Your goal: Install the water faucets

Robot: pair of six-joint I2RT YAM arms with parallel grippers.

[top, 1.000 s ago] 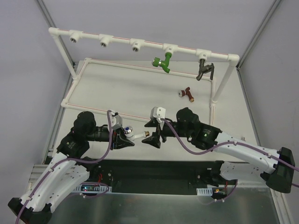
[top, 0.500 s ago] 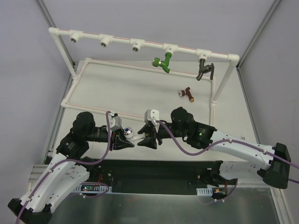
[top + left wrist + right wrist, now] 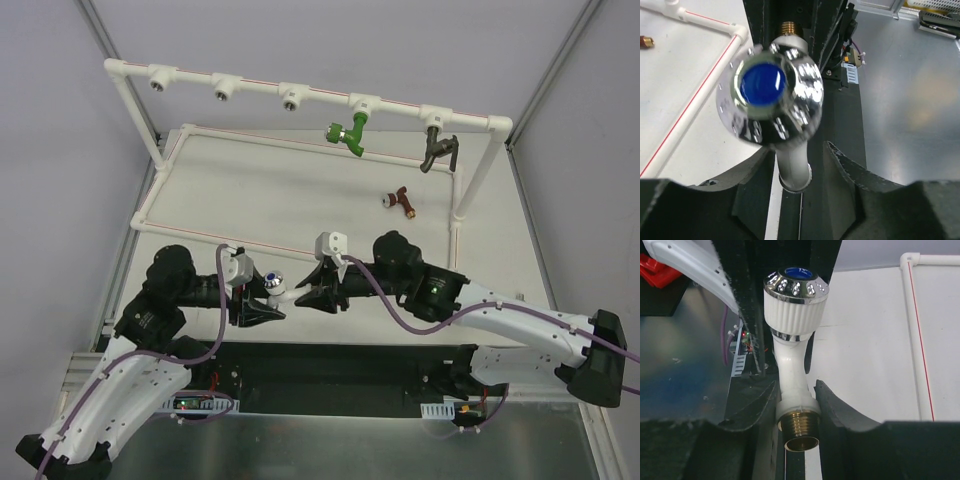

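Right wrist view, lower centre: right gripper pinches faucet above thread, left gripper slightly spread round spout, likely a handover.

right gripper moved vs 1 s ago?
Yes: the right gripper slid slightly left and now grips the white faucet near its threaded end.
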